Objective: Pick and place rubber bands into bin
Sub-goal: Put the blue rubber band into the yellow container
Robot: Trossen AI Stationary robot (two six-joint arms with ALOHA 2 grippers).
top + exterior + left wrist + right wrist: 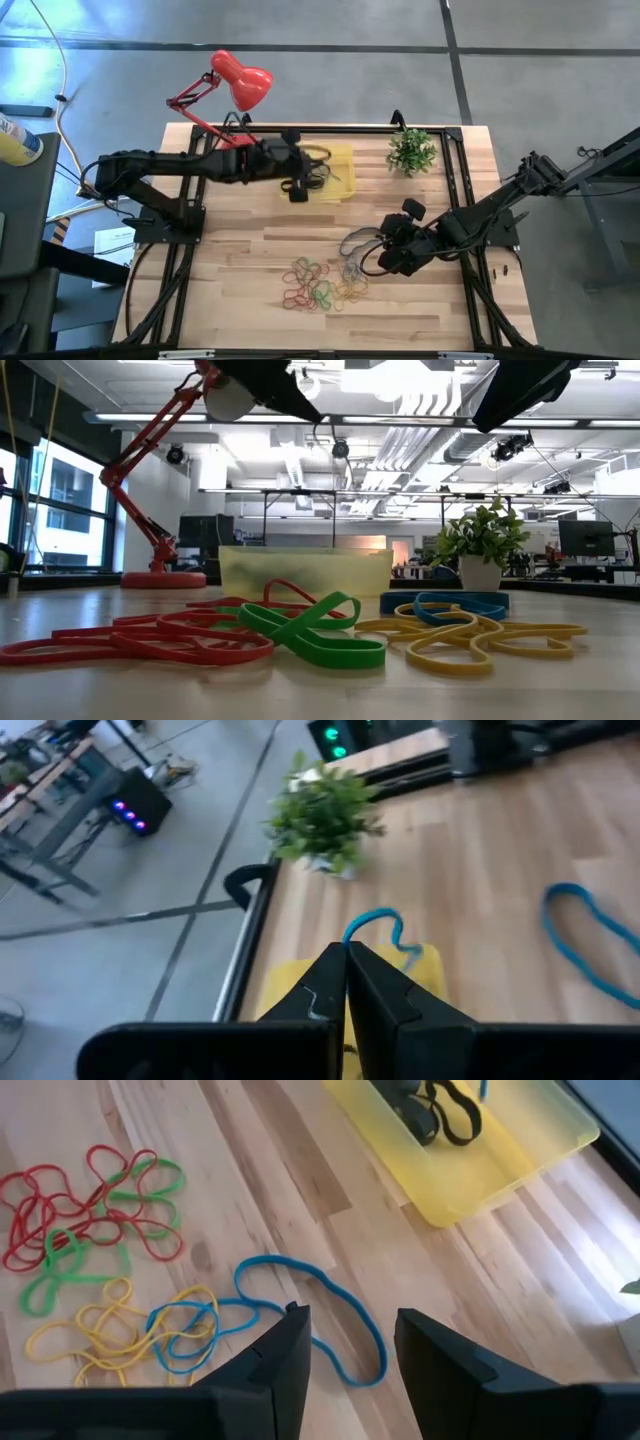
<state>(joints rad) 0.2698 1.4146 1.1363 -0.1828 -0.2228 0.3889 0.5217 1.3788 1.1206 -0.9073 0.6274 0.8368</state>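
From above, the left claw (298,190) is seen over the yellow bin (334,174) at the table's (240,270) far side, its hold hidden there, while the right claw (372,249) hangs just beside the heap of coloured rubber bands (322,285). In the left wrist view its fingers (380,995) are pressed shut, a blue band (385,928) curling past their tips, though whether it is pinched cannot be told. In the right wrist view the claw (352,1342) stands partly open and empty over a blue loop (330,1312).

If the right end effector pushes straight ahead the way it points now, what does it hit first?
Most likely the long blue rubber band lying just ahead of the open right end effector; the yellow bin lies farther on. Depth is uncertain.
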